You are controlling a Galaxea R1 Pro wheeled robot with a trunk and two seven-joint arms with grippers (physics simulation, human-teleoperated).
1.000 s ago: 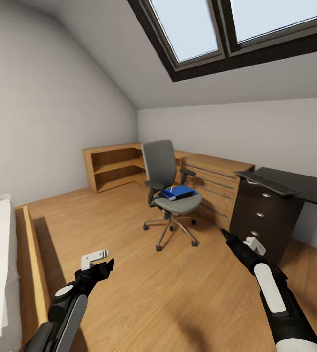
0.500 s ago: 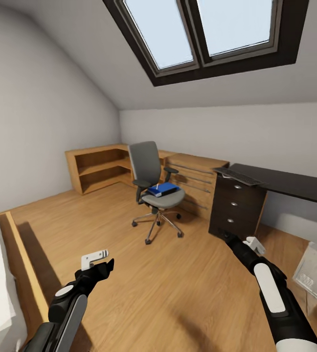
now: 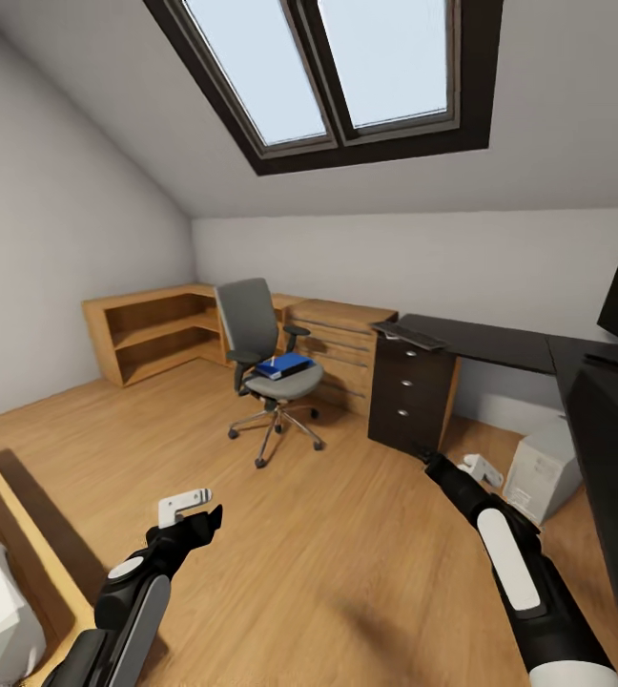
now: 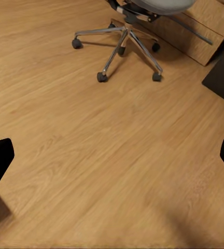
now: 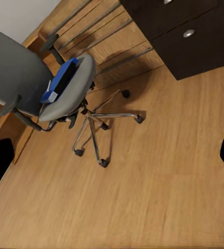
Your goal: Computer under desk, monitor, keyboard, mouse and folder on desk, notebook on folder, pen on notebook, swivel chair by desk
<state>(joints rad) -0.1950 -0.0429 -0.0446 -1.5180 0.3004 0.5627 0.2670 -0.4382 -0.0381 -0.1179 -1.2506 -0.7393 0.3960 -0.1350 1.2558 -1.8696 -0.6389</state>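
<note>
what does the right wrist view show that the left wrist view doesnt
Right wrist alone: the flat bright blue folder lying on the grey padded swivel chair's seat, plus the glossy black desk's drawer fronts with round silver knobs.
Left wrist alone: nothing distinct, only a closer stretch of floor.
Both: the chair's chrome star base, the low light-wood cabinet and the wood floor.

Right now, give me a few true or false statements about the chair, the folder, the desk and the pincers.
1. The blue folder lies on the swivel chair seat. True.
2. The keyboard is on the floor beside the chair. False: it rests on the black desk, above the drawer unit.
3. The computer stands on the floor by the desk. True.
4. The left pincer holds the folder. False: both pincers, left and right, are open and empty above bare floor.
5. The chair is tucked under the desk. False: it stands apart, in front of the light-wood cabinet.
</note>
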